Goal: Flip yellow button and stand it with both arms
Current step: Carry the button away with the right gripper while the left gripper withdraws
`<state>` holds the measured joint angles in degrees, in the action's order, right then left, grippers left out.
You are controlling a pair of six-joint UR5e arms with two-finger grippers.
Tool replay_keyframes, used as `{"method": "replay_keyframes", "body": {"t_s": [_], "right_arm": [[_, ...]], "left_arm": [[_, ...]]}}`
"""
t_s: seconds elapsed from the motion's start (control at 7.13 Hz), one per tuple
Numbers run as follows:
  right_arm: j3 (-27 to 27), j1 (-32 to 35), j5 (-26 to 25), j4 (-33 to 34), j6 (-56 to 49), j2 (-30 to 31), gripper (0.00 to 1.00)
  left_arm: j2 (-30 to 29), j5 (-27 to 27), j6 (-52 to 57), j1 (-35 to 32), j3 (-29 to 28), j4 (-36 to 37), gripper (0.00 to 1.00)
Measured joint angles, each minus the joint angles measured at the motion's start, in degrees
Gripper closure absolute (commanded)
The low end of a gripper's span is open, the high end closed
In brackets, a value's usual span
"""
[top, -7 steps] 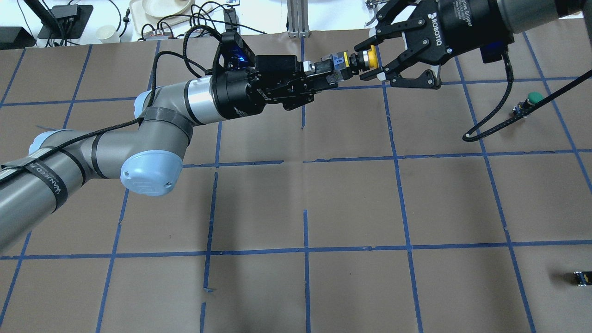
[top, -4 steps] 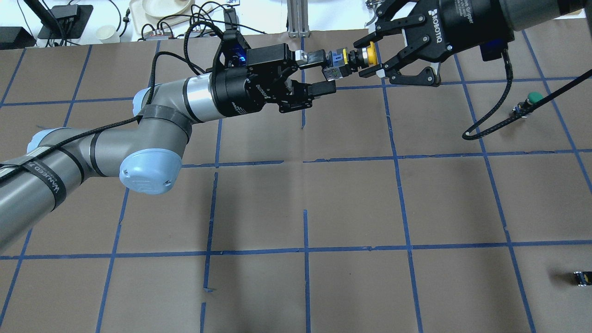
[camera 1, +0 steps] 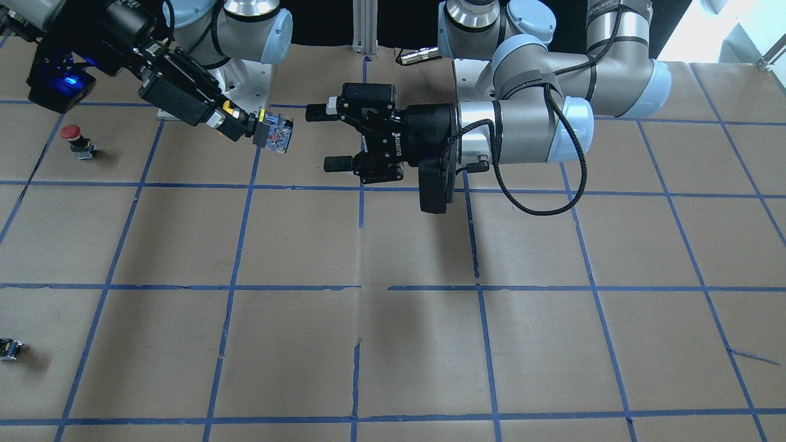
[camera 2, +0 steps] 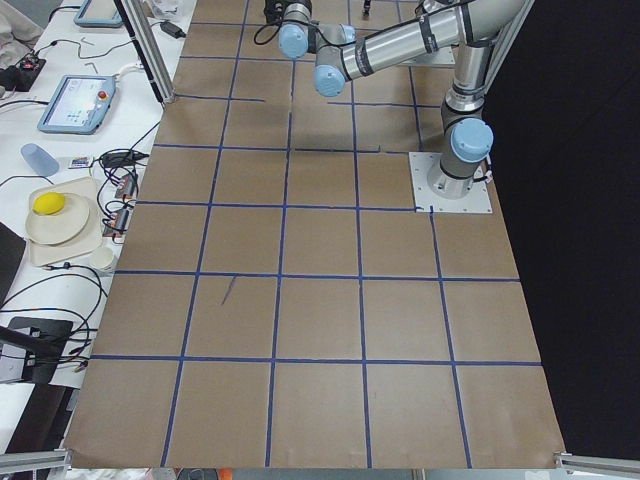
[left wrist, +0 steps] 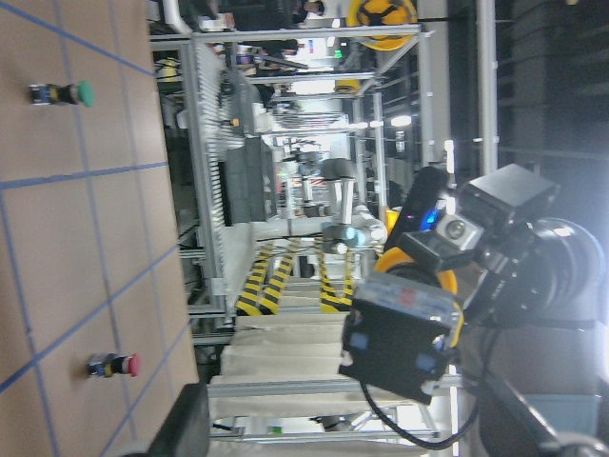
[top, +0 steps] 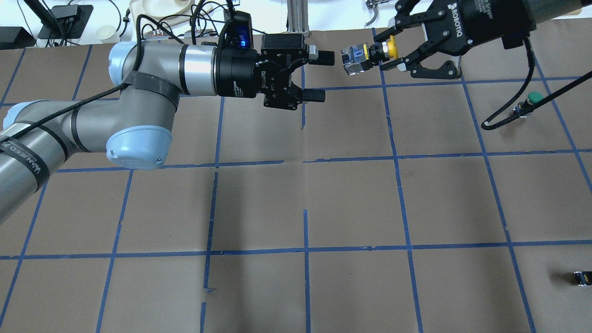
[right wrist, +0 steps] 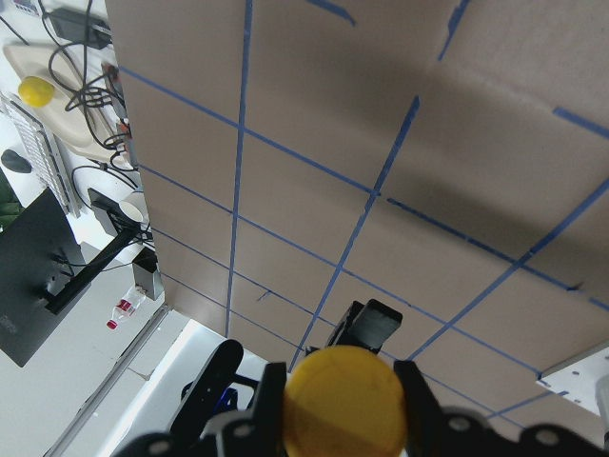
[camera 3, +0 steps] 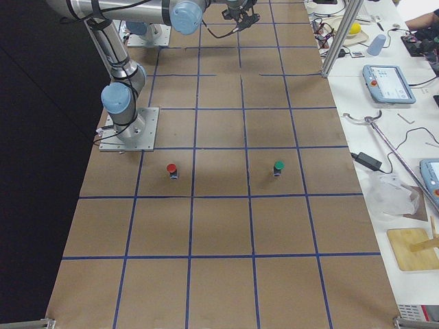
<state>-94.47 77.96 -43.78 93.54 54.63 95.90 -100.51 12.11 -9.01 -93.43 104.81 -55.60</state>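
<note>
Over the far side of the paper-covered table [top: 351,199], the left gripper [top: 322,76] is spread wide, fingertips near but not touching the yellow button [top: 365,54], which is held tilted in the air, contact body toward that gripper, cap pinched in the right gripper [top: 391,53].

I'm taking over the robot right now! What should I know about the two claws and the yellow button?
Left gripper: open, empty, a gap away from the button.
Right gripper: shut on the yellow button at its cap end, in the air above the table, with the button's blocky body pointing toward the left gripper.
Done: the button is off the table, held by the right gripper alone.
Left, probably: lower it, stand it on the table, release.
Leave the green button and red button alone.
</note>
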Motion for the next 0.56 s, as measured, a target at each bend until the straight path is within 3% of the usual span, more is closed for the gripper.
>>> {"method": "replay_keyframes", "body": {"t_s": [0.28,0.56], "right_arm": [[-0.23,-2.29,-8.51,-0.83,-16.27,-0.04,0.77],[-1.43,-4.66,-19.26,-3.03,-39.00,-0.12,0.79]], "left_arm": [[1.46,13.84,-8.53,-0.43,-2.07,2.26,0.01],[5.61,35.55,-10.36,-1.30,-2.90,-1.94,0.01]]}}
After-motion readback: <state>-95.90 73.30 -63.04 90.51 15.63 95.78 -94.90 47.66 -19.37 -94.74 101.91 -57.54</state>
